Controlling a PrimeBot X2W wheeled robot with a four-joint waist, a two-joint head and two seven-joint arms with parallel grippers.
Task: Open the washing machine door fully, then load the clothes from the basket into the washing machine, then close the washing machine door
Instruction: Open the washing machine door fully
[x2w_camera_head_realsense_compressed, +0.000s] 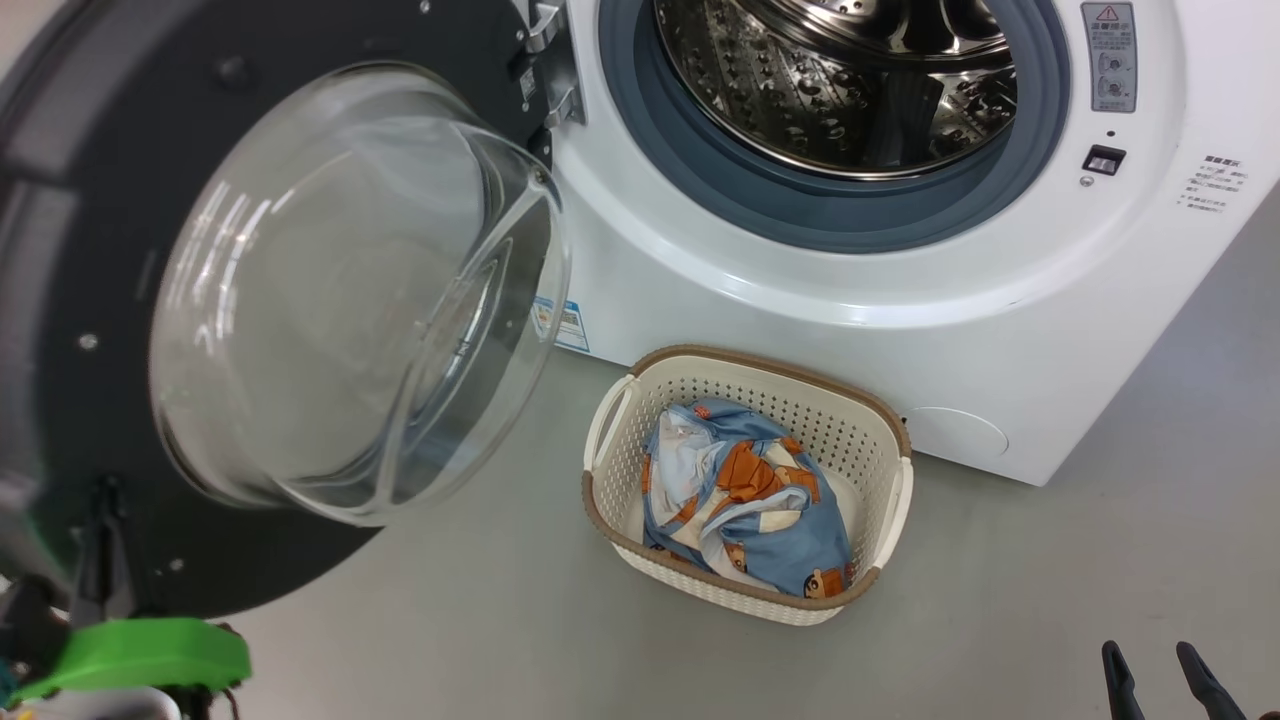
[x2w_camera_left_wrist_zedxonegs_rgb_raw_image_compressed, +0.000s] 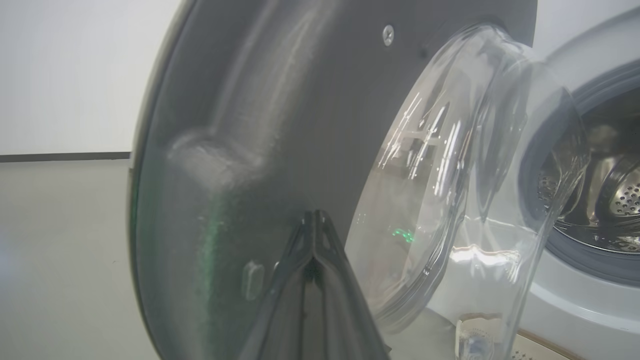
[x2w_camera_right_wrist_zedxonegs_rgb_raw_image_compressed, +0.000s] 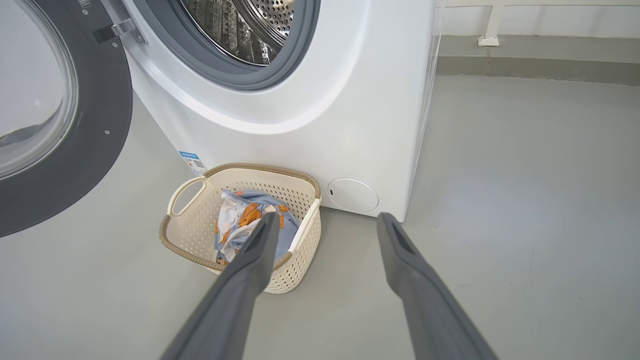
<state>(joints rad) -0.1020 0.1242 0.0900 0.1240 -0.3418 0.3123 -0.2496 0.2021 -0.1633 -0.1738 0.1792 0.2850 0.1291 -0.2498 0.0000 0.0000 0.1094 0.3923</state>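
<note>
— At the lower left of the head view, against the inner face of the washing machine door (x2w_camera_head_realsense_compressed: 100, 250): left hand (x2w_camera_left_wrist_zedxonegs_rgb_raw_image_compressed: 315, 225), fingers pressed flat together, pinching nothing. Why closed?

— Probably to act as one stiff, blunt pusher on the dark ring, beside the glass bowl (x2w_camera_head_realsense_compressed: 350, 290) rather than on it. Seemingly touching the ring; hard to tell for certain.

— And the door so far out?

— Swung wide on its hinge (x2w_camera_head_realsense_compressed: 545, 60), off to the left of the washing machine (x2w_camera_head_realsense_compressed: 800, 300), leaving the drum (x2w_camera_head_realsense_compressed: 830, 90) and grey gasket (x2w_camera_head_realsense_compressed: 800, 215) unobstructed. Judged as step one nearly done, perhaps with a little swing left.

— Right hand (x2w_camera_right_wrist_zedxonegs_rgb_raw_image_compressed: 328, 220)?

— Spread wide, holding nothing, low at the right, well apart from the door. Aimed toward the basket (x2w_camera_head_realsense_compressed: 840, 425) in its wrist view, likely poised for the first grab.

— Reason for the basket's spot?

— Set on the floor (x2w_camera_head_realsense_compressed: 450, 620) just in front of the washer, below the opening and right of the door, so only a short lift up into the drum. Clothes (x2w_camera_head_realsense_compressed: 745, 495) bunched inside the basket; loading not yet begun.
</note>
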